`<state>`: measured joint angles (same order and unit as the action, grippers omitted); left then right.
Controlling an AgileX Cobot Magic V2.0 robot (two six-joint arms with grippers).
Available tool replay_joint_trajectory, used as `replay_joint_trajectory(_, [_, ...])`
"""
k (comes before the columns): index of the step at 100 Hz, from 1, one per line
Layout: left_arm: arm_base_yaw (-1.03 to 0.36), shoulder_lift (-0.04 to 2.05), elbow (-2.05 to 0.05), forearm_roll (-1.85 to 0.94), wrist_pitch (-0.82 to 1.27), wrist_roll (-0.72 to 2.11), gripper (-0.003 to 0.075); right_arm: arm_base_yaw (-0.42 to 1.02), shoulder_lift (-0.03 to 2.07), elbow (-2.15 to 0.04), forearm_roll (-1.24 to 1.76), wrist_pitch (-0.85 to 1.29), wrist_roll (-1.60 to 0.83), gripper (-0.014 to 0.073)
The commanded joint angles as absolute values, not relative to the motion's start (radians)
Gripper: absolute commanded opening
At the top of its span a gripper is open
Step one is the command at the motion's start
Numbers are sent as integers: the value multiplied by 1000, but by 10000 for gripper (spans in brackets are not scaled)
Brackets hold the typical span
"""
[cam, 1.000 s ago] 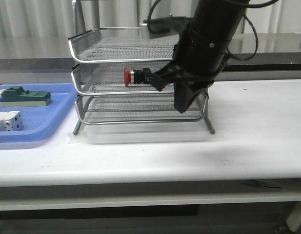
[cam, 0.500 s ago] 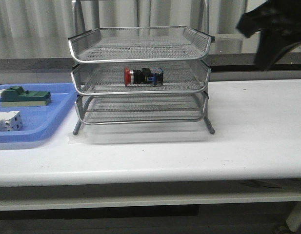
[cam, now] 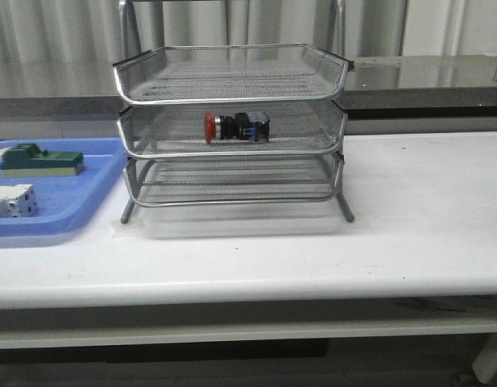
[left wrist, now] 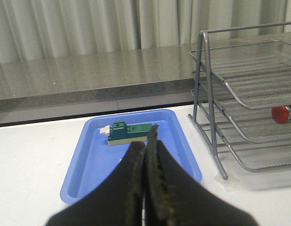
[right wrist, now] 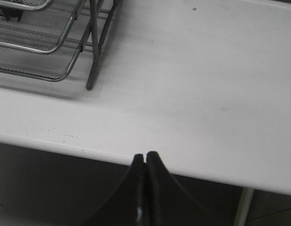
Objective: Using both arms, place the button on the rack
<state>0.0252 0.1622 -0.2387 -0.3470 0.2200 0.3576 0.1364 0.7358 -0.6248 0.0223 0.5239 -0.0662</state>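
Red-headed push-button switch (cam: pixel 236 126) laid on its side in middle tier of silver wire mesh rack (cam: pixel 232 72), blue plastic tray (cam: pixel 87 201) with green block (cam: pixel 40 159) set beside it on white bench (cam: pixel 409 234), left gripper (left wrist: pixel 146 141) and right gripper (right wrist: pixel 145 157) both clenched empty, well apart from rack.

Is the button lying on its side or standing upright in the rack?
On its side. The button lies across the middle tray of the rack, red head pointing left.

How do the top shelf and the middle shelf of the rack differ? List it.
The top shelf holds nothing; the middle shelf holds the button, lying on its side, red head to the left. The top shelf sits above, under the frame's upright posts; the middle shelf sits between two others. Both are silver wire mesh with rounded rims, alike in shape.
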Motion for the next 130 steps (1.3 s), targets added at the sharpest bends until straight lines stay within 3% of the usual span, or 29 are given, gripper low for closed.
replay_joint_trajectory(1, [26,172,-266,-364,133,349,-20,124,636,-597,8,434,-61,-63])
replay_joint_trajectory(35, [26,172,-266,-364,133,349,-20,122,397,-503,8,462,-60,-65])
replay_joint_trajectory(101, [26,172,-266,-364,133,349,-20,122,396,-500,-7,461,-61,-65])
replay_joint_trajectory(130, [26,172,-266,-364,133,349,-20,111,225,-321,-29,274,-60,-65])
